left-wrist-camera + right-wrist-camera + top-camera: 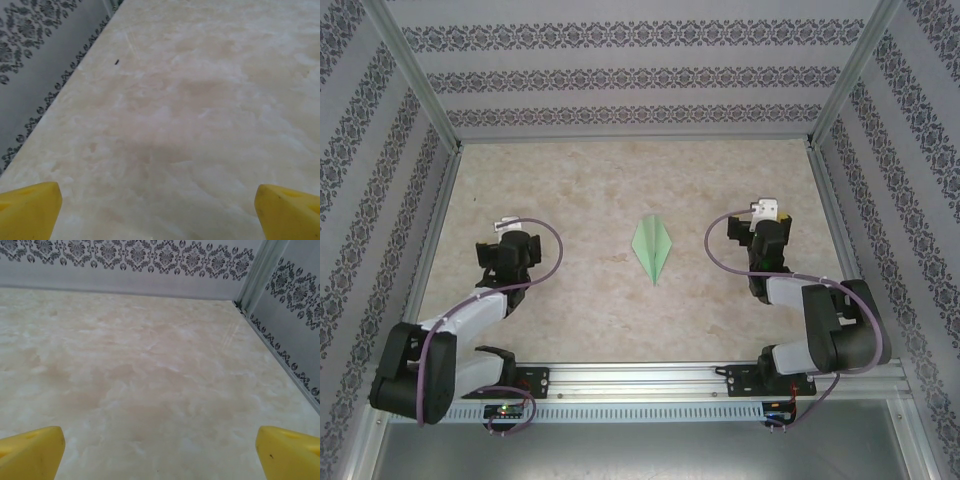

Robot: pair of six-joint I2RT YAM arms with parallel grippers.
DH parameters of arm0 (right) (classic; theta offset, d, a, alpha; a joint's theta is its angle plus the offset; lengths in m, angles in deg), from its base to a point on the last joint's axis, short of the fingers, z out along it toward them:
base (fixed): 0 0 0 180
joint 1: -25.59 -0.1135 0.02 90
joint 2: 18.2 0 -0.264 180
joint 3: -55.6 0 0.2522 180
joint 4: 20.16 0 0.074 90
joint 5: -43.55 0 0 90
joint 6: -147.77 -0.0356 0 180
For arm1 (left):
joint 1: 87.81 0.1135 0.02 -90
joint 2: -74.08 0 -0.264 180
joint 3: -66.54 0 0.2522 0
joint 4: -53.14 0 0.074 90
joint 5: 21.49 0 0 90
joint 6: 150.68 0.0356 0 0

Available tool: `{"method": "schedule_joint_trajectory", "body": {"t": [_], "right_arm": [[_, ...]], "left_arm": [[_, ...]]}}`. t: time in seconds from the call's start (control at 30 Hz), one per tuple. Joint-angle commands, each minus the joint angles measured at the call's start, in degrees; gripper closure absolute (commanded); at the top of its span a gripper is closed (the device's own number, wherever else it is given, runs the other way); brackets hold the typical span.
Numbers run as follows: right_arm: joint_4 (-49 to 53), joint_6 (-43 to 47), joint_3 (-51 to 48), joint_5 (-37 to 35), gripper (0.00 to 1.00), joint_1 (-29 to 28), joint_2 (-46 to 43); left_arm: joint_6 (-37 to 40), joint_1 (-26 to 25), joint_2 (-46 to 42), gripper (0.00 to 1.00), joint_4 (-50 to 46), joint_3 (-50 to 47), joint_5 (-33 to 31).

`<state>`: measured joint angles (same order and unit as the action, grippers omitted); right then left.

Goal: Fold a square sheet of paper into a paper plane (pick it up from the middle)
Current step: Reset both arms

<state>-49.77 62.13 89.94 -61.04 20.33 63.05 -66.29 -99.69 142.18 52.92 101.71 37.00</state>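
The slim, pale green folded paper plane (651, 250) is laid flat mid-table and looks finished. The left gripper (159, 210) and right gripper (160, 450) are held wide and empty, well apart on either side, probably to avoid nudging it.

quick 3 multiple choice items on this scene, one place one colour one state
1. Where does the plane lie?
A) mid-table
B) against the left wall
C) at the far edge

2. What colour is it?
A) white
B) pale green
C) yellow

3. How do the left gripper and right gripper stand?
A) both shut
B) both open, empty
C) one shut on the plane

Key:
1 A, the top view shows it centred on the table.
2 B, it is green against beige.
3 B, the yellow fingers stand wide apart with bare table between.
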Motion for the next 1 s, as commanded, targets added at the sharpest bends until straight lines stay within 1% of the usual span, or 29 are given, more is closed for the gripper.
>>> {"method": "schedule_joint_trajectory", "body": {"t": [0.0,0.03,0.07,0.1,0.13,0.17,0.2,0.23,0.27,0.3,0.33,0.37,0.4,0.43,0.47,0.5,0.53,0.57,0.6,0.63,0.67,0.7,0.73,0.77,0.83,0.87,0.97], "right_arm": [[-14.8,-0.9,-4.6,8.6,0.02,2.8,2.8],[-20.7,-1.1,-5.3,8.4,0.02,2.9,6.0],[-23.5,-1.6,-4.9,7.7,0.02,2.9,7.8],[-16.3,-1.9,-2.8,6.1,0.02,2.9,6.0],[-6.9,-3.3,0.7,3.4,0.02,3.0,3.8],[-6.5,-4.8,1.6,3.9,0.02,4.2,4.4],[-11.2,-5.5,0.5,5.2,0.02,5.2,6.0],[-11.3,-5.4,0.4,4.6,0.02,5.2,5.9],[-8.1,-5.2,1.1,4.5,0.02,5.2,4.9],[-5.8,-5.3,1.4,4.4,0.02,5.1,4.1],[-8.7,-5.2,1.0,4.5,0.02,5.1,5.0],[-9.8,-5.2,0.7,4.4,0.02,5.1,5.4],[-7.4,-5.2,1.2,4.4,0.02,5.0,4.6],[-6.4,-5.2,1.4,4.4,0.02,5.1,4.3],[-8.4,-5.1,1.0,4.3,0.02,5.0,4.9],[-8.3,-5.1,1.0,4.4,0.02,5.0,4.9],[-6.9,-5.2,1.3,4.3,0.02,5.0,4.4],[-7.7,-5.1,1.1,4.3,0.02,5.0,4.6],[-8.1,-5.1,1.0,4.3,0.02,5.0,4.9],[-7.3,-5.1,1.2,4.2,0.02,4.9,4.5],[-7.6,-5.1,1.2,4.2,0.02,5.0,4.6],[-8.1,-5.0,0.9,4.2,0.02,5.0,4.7],[-7.4,-5.1,1.2,4.2,0.02,5.0,4.5],[-7.5,-5.1,1.1,4.3,0.02,5.0,4.6],[-7.5,-5.2,1.1,4.3,0.02,4.9,4.6],[-7.6,-5.1,1.1,4.2,0.02,5.0,4.6],[-7.6,-5.2,1.1,4.2,0.02,5.0,4.6]], "left_arm": [[5.1,0.9,1.0,0.00,14.6,-1.3,3.3],[5.8,1.0,1.4,0.00,18.3,-2.6,3.6],[6.5,1.2,2.1,0.00,21.7,-3.4,4.1],[7.0,1.7,2.9,0.00,22.6,-3.2,5.2],[7.7,1.8,3.8,0.00,22.9,-2.7,6.2],[8.7,1.9,5.1,0.00,23.0,-1.9,7.6],[9.7,1.9,6.4,0.00,23.6,-1.2,8.9],[10.9,1.9,7.7,0.00,25.4,-1.0,10.6],[11.8,1.9,9.0,0.00,28.3,-1.3,11.9],[11.0,2.0,9.9,0.00,29.0,-0.7,12.8],[10.7,2.0,10.6,0.00,28.5,0.0,14.5],[10.4,2.1,12.2,0.00,31.2,-0.2,16.5],[11.0,2.0,14.5,0.00,34.2,-0.4,18.0],[10.9,1.9,16.6,0.00,35.9,-0.4,18.0],[10.3,2.2,18.8,0.00,39.9,-1.0,16.7],[8.8,3.7,18.5,0.00,38.7,-1.2,18.3],[8.0,4.6,19.7,0.00,39.9,-1.6,20.1],[8.0,4.8,23.1,0.00,46.2,-2.1,19.0],[7.4,5.0,22.5,0.00,42.2,-0.5,18.5],[6.5,5.5,20.6,0.00,34.1,1.7,19.5],[6.1,6.6,22.3,0.00,38.9,0.8,20.5],[5.3,6.7,22.1,0.00,39.2,0.6,18.7],[4.7,6.7,20.9,0.00,35.6,1.1,18.1],[5.1,6.6,21.8,0.00,38.6,0.5,17.8],[4.9,6.6,21.2,0.00,36.5,0.9,17.8],[5.2,6.5,21.7,0.00,38.6,0.4,17.6],[5.5,6.3,21.5,0.00,38.0,0.6,18.3]]}}
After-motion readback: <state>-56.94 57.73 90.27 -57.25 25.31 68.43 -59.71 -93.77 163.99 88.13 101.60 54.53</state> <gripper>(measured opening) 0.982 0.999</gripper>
